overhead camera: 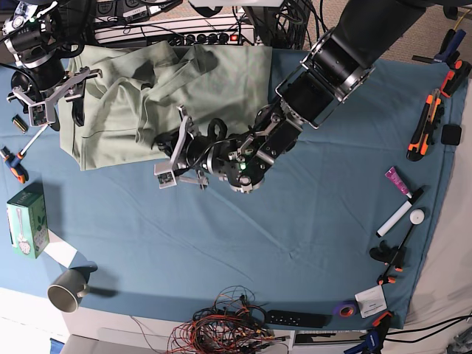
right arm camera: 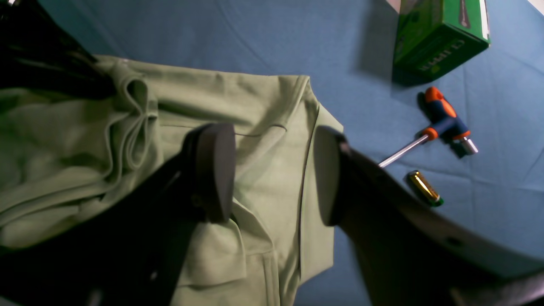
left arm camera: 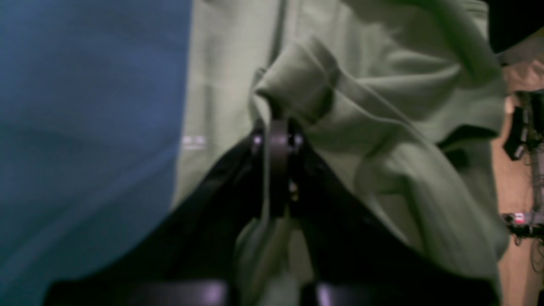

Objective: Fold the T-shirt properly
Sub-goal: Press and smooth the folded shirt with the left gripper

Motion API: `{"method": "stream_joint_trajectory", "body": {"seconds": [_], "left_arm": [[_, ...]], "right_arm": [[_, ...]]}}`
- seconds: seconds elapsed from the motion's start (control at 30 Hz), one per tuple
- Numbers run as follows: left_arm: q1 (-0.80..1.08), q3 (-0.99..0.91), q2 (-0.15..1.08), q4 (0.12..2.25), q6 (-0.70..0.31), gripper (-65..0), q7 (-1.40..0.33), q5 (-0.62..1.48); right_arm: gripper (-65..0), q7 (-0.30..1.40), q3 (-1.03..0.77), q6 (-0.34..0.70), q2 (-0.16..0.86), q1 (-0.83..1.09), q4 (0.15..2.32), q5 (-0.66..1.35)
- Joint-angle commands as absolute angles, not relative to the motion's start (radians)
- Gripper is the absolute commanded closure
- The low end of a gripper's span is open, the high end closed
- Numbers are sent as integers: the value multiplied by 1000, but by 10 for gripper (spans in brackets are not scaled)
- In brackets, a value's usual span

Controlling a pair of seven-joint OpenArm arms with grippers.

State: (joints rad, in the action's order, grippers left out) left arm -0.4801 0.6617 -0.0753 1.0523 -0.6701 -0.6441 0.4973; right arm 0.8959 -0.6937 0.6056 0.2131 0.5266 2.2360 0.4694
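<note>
While the pale sage-green cotton T-shirt lies rumpled along one side of the blue cloth-covered counter, the black left jaws are closed on a raised fold near its edge. The black right jaws stand wide apart above its other end, gripping nothing; that end is nearer the right arm, probably the next to be grasped.

L claw shut on bunched green T-shirt; blue cloth alongside, floor w/ cables at edge.
</note>
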Motion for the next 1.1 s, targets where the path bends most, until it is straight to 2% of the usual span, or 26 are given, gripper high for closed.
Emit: {"method": "stream_joint_trajectory", "body": {"seconds": [0.0,0.2,0.3,0.37,0.53,0.57,0.67,0.73,0.9,1.07], "left_arm": [[-511,659,-96,1068,-670,0,-607,500],[-513,659,-100,1068,-662,0,-601,472],[-513,659,-100,1068,-571,0,-588,450],[-513,659,-100,1068,-548,0,-578,417],[-510,659,-100,1068,-566,0,-580,423],[-509,659,-100,1068,-584,-39,-584,422],[-503,659,-100,1068,-628,-232,-587,432],[-498,659,-100,1068,-625,-305,-611,462],[-499,635,-99,1106,-609,-311,-731,551],[-498,478,-96,1246,-619,-305,-901,679]], "right_arm": [[-297,865,-701,601,224,529,2249,478],[-297,864,-701,601,224,529,2249,478],[-297,864,-701,601,224,529,2249,478],[-297,864,-701,601,224,529,2249,478],[-297,864,-701,601,224,529,2249,478],[-297,864,-701,601,224,529,2249,477],[-297,864,-701,601,224,529,2249,477],[-297,864,-701,601,224,529,2249,477],[-297,863,-701,601,224,529,2249,477],[-297,864,-701,601,224,529,2249,477]]}}
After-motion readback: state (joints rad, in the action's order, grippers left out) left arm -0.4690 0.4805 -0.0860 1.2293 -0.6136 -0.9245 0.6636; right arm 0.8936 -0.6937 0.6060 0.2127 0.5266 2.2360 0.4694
